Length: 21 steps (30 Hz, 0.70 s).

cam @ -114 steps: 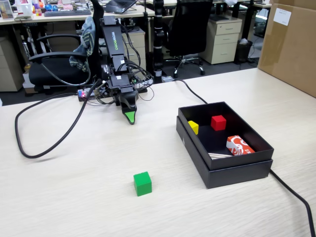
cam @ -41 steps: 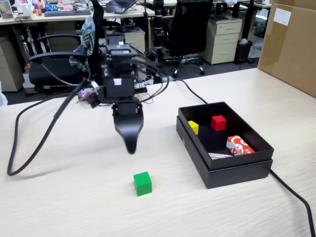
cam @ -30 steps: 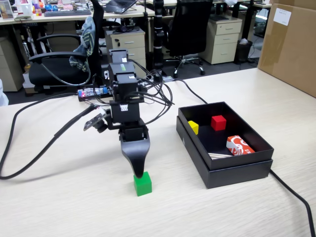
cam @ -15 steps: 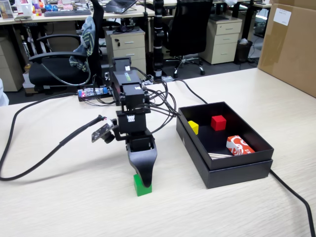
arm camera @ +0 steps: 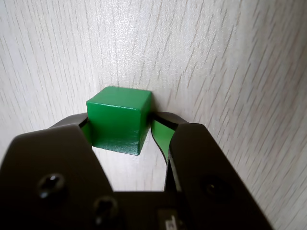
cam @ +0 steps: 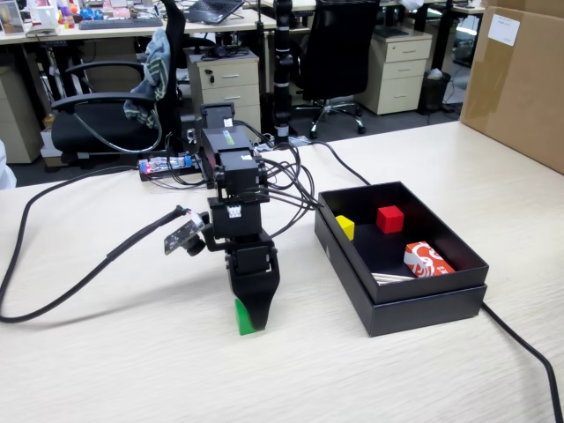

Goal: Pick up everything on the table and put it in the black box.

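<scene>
A green cube (arm camera: 119, 122) rests on the pale wood table (cam: 132, 370). My gripper (arm camera: 120, 120) points straight down over it, with a jaw touching each side of the cube, so it is shut on the cube. In the fixed view the gripper (cam: 251, 324) stands with its tips at the table, and a strip of green (cam: 242, 319) shows at its left edge. The black box (cam: 423, 304) lies to the right of the arm. It holds a yellow cube (cam: 345, 226), a red cube (cam: 389, 218) and a red and white packet (cam: 427, 261).
Thick black cables (cam: 53, 291) run across the table left of the arm, and another cable (cam: 529, 357) runs past the box's right corner. A cardboard box (cam: 520, 79) stands at the back right. Office chairs and cabinets stand behind the table.
</scene>
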Each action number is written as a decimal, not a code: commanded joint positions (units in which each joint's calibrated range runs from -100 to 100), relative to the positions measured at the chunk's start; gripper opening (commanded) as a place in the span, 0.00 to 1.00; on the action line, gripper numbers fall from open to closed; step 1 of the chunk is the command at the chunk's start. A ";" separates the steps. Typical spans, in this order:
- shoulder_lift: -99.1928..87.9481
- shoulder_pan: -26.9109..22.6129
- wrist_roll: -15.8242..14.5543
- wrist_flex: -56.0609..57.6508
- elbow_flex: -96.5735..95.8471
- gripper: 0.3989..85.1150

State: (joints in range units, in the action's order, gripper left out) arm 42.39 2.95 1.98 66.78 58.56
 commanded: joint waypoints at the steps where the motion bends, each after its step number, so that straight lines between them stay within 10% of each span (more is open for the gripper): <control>1: -1.37 -0.10 0.20 2.55 2.73 0.27; 6: -2.29 0.15 -0.39 2.55 2.73 0.01; 21: -42.80 -4.64 -3.32 5.74 -8.78 0.01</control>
State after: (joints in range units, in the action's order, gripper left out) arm 5.11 -1.54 -0.56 72.59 46.96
